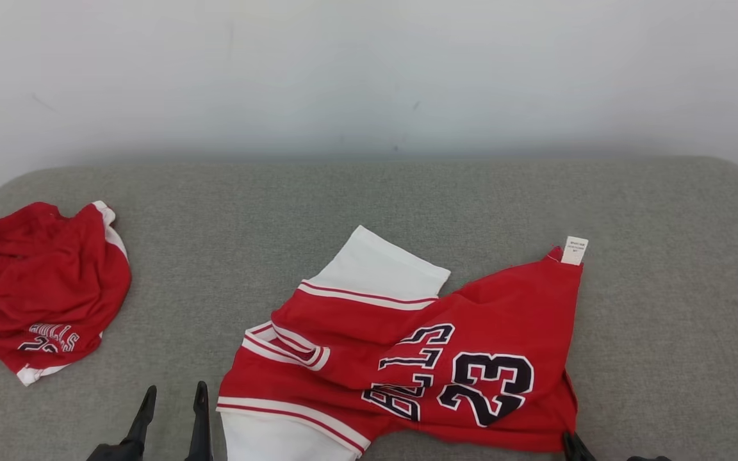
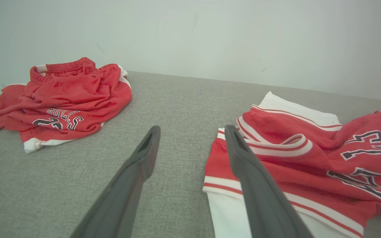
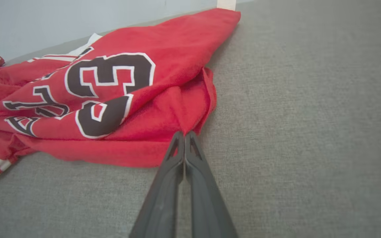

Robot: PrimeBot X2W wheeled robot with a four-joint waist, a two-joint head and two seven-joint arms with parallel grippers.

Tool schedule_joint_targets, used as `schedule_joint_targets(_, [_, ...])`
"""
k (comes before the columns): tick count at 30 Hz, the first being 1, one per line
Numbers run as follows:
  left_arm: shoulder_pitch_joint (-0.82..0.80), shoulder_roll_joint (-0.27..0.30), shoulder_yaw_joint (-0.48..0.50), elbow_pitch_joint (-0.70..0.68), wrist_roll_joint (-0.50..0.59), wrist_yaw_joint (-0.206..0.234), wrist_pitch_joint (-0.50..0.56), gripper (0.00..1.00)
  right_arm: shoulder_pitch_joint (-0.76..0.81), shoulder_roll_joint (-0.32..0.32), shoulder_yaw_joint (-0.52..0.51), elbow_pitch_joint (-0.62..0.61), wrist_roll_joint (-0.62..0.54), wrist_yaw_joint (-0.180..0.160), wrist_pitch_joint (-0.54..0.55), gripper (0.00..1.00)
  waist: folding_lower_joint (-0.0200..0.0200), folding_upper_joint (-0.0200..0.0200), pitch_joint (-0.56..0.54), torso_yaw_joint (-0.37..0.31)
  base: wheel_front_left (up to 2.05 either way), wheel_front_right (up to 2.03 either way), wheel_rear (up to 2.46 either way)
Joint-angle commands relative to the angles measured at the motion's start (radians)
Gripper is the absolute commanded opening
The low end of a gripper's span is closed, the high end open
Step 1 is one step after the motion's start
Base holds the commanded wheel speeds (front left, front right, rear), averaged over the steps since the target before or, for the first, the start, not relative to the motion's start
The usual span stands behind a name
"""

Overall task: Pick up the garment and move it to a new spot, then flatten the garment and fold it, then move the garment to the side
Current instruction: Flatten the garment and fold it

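The garment (image 1: pixel 407 358), red with white trim and a black "23", lies rumpled on the grey padded surface (image 1: pixel 407 198), centre front. My left gripper (image 1: pixel 175 390) stands open just left of its white-trimmed edge, with nothing between the fingers; in the left wrist view the left gripper (image 2: pixel 192 130) has one finger over the garment (image 2: pixel 293 155) edge. My right gripper (image 1: pixel 571 438) is at the garment's near right corner. In the right wrist view the right gripper (image 3: pixel 184 134) is shut, pinching the red hem of the garment (image 3: pixel 111 99), whose folds converge at the tips.
A second red garment (image 1: pixel 36 288) lies crumpled at the surface's left edge, also seen as a heap (image 2: pixel 68 99) in the left wrist view. A white label (image 1: pixel 574 250) sticks up at the main garment's far right corner. A pale wall stands behind the surface.
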State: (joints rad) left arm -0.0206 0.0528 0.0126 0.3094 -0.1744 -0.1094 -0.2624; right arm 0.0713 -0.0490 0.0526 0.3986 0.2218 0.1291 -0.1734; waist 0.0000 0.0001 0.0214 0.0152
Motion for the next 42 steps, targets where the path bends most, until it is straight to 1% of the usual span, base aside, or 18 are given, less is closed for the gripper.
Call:
schedule_joint_targets(1, [-0.005,-0.002,0.004,-0.002,-0.003,0.001,-0.002,1.0,0.002,-0.003,-0.005,-0.014,-0.001,0.003,0.004,0.25,0.0,-0.0001,0.008,-0.009,0.0,0.0,0.0])
schedule_joint_targets(2, [-0.006,-0.002,0.004,-0.002,-0.003,0.001,-0.002,1.0,-0.001,-0.002,-0.011,-0.021,-0.009,0.003,0.003,0.73,0.0,-0.0001,0.008,-0.01,0.0,0.0,0.0])
schedule_joint_targets(3, [-0.007,-0.002,0.004,-0.001,-0.002,0.0,-0.002,1.0,-0.008,-0.002,-0.016,-0.025,-0.015,0.003,0.001,1.0,0.0,-0.0001,0.008,-0.011,0.0,0.0,0.0])
schedule_joint_targets(5, [-0.008,-0.002,0.005,-0.004,-0.001,0.001,-0.002,1.0,-0.026,-0.002,-0.035,-0.038,-0.021,0.003,-0.004,1.0,0.0,-0.0001,0.007,-0.01,0.0,0.0,0.0])
schedule_joint_targets(8, [-0.003,-0.002,-0.001,-0.012,0.004,0.009,-0.002,1.0,-0.063,-0.002,-0.067,-0.033,-0.067,0.003,0.004,1.0,0.0,-0.0001,0.004,-0.001,0.0,0.0,0.0])
schedule_joint_targets(13, [0.006,-0.003,-0.009,-0.015,-0.004,0.012,-0.002,1.0,-0.162,-0.006,-0.107,0.039,-0.127,0.003,0.001,1.0,0.0,-0.0001,0.001,0.019,0.0,0.0,0.0])
schedule_joint_targets(16, [0.009,-0.003,-0.017,-0.016,-0.009,0.015,-0.002,1.0,-0.24,-0.015,-0.122,0.132,-0.138,0.003,-0.007,1.0,0.0,-0.0001,0.002,0.031,0.0,0.0,0.0])
schedule_joint_targets(20, [0.002,-0.002,-0.022,-0.009,-0.011,0.017,-0.002,1.0,-0.342,-0.018,-0.137,0.294,-0.135,0.003,-0.013,1.0,0.0,-0.0001,0.005,0.052,0.0,0.0,0.0])
schedule_joint_targets(22, [-0.009,-0.003,-0.027,-0.003,-0.009,0.014,-0.002,1.0,-0.375,-0.026,-0.157,0.382,-0.149,0.003,0.001,1.0,0.0,-0.0001,0.005,0.067,0.0,0.0,0.0])
schedule_joint_targets(25, [-0.015,-0.002,-0.033,-0.001,-0.01,0.013,-0.002,1.0,-0.425,-0.022,-0.183,0.49,-0.152,0.003,-0.005,1.0,0.0,-0.0001,0.005,0.085,0.0,0.0,0.0])
schedule_joint_targets(26, [-0.015,-0.003,-0.032,-0.002,-0.011,0.014,-0.002,1.0,-0.438,-0.02,-0.185,0.521,-0.152,0.003,-0.009,0.81,0.0,-0.0001,0.005,0.088,0.0,0.0,0.0])
schedule_joint_targets(27, [-0.016,-0.003,-0.032,-0.002,-0.011,0.014,-0.002,1.0,-0.453,-0.017,-0.183,0.539,-0.145,0.003,-0.024,0.31,0.0,-0.0001,0.006,0.092,0.0,0.0,0.0])
schedule_joint_targets(28, [-0.015,-0.003,-0.029,-0.003,-0.011,0.013,-0.002,1.0,-0.466,-0.015,-0.177,0.553,-0.142,0.003,-0.038,0.0,0.0,-0.0001,0.006,0.094,0.0,0.0,0.0])
schedule_joint_targets(32, [-0.013,-0.003,-0.023,-0.003,-0.01,0.01,-0.002,1.0,-0.51,-0.009,-0.147,0.562,-0.122,0.003,-0.083,0.0,0.0,-0.0001,0.009,0.097,0.0,0.0,0.0])
schedule_joint_targets(35, [-0.017,-0.003,-0.019,0.002,-0.01,0.006,-0.002,1.0,-0.543,-0.003,-0.103,0.529,-0.099,0.003,-0.092,0.0,0.0,-0.0001,0.01,0.1,0.0,0.0,0.0])
schedule_joint_targets(37, [-0.022,-0.003,-0.022,0.004,-0.011,0.007,-0.002,1.0,-0.556,-0.002,-0.055,0.479,-0.086,0.003,-0.093,0.0,0.0,-0.0001,0.011,0.104,0.0,0.0,0.0])
schedule_joint_targets(38, [-0.022,-0.003,-0.022,0.004,-0.011,0.007,-0.002,1.0,-0.556,-0.002,-0.055,0.479,-0.086,0.003,-0.093,0.0,0.0,-0.0001,0.011,0.104,0.0,0.0,0.0])
schedule_joint_targets(42, [-0.022,-0.003,-0.03,0.006,-0.015,0.006,-0.002,1.0,-0.546,-0.001,0.104,0.381,0.015,0.003,-0.091,0.0,0.0,-0.0001,0.011,0.116,0.0,0.0,0.0])
